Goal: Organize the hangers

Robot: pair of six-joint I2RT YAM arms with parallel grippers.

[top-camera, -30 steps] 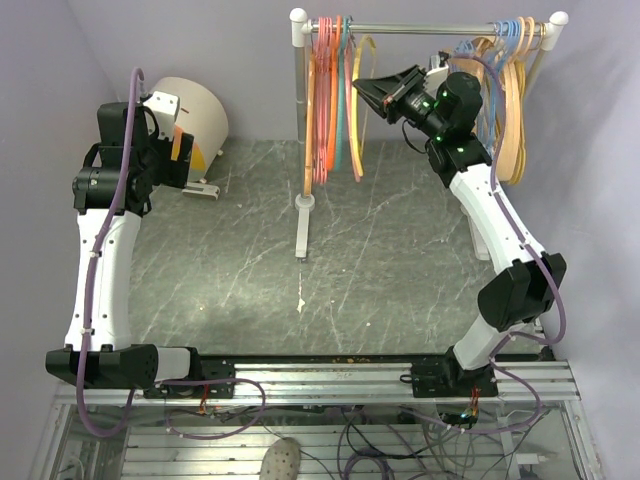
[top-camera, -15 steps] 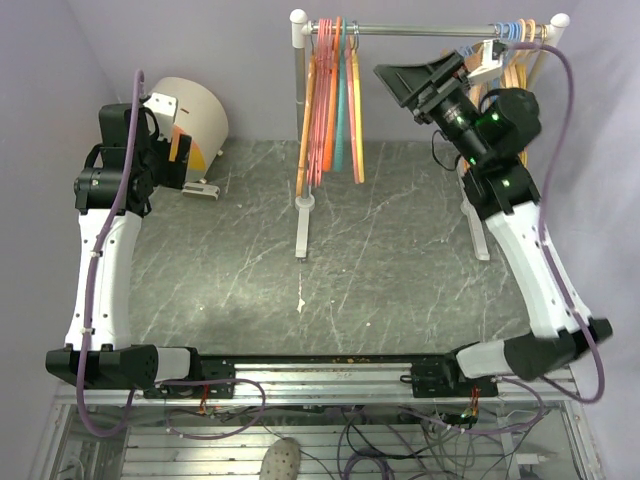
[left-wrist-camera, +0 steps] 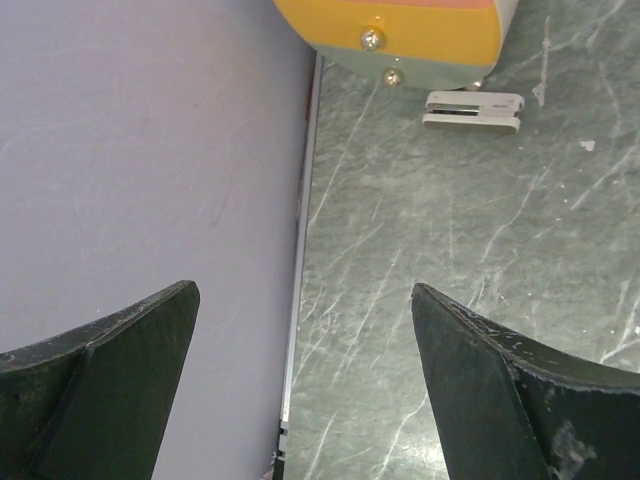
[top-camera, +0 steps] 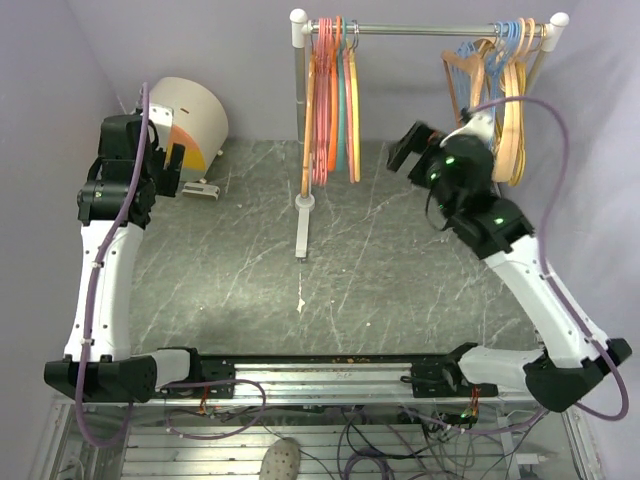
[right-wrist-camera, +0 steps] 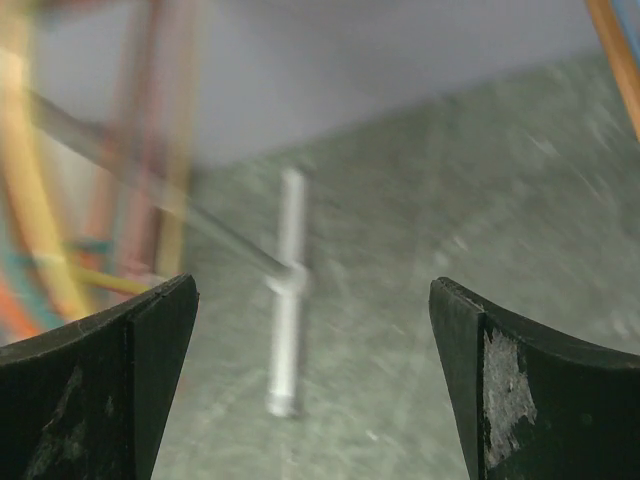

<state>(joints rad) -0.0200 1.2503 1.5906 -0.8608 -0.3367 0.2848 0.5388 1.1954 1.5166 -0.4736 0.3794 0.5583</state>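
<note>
- Nearest me, along the bottom of the frame, a metal rail [top-camera: 330, 372] carries both arm bases
- Beyond it lies the grey-green marbled table [top-camera: 250, 290], bare in the middle but for a few pale flecks
- The left arm climbs the left side of the frame; the left gripper [top-camera: 170, 165] hangs over the table's far left edge with its jaws spread wide and nothing between them, and its own camera sees tabletop, the purple wall [left-wrist-camera: 140, 150], part of a drum and a small white clip
- Right of centre, the right gripper [top-camera: 405, 148] points up and to the left, below the rod; its jaws also stand wide apart and empty, and its camera view is blurred
- The rack's left post [top-camera: 301, 130] stands in the upper middle of the frame, with the rod [top-camera: 420, 29] running right from its white cap
- The hangers [top-camera: 335, 100], pink, orange, teal and yellow, hang packed together at the rod's left end, just beside the post
- A tan wooden hanger [top-camera: 452, 80] hangs tilted on the rod's right part, just left of a bunch of light-blue and pale tan hangers [top-camera: 512, 95]
- In the upper left, by the wall, sits a cream drum [top-camera: 195, 110] with an orange and yellow band, and a small white clip [top-camera: 203, 190] lies on the table just in front of it
</note>
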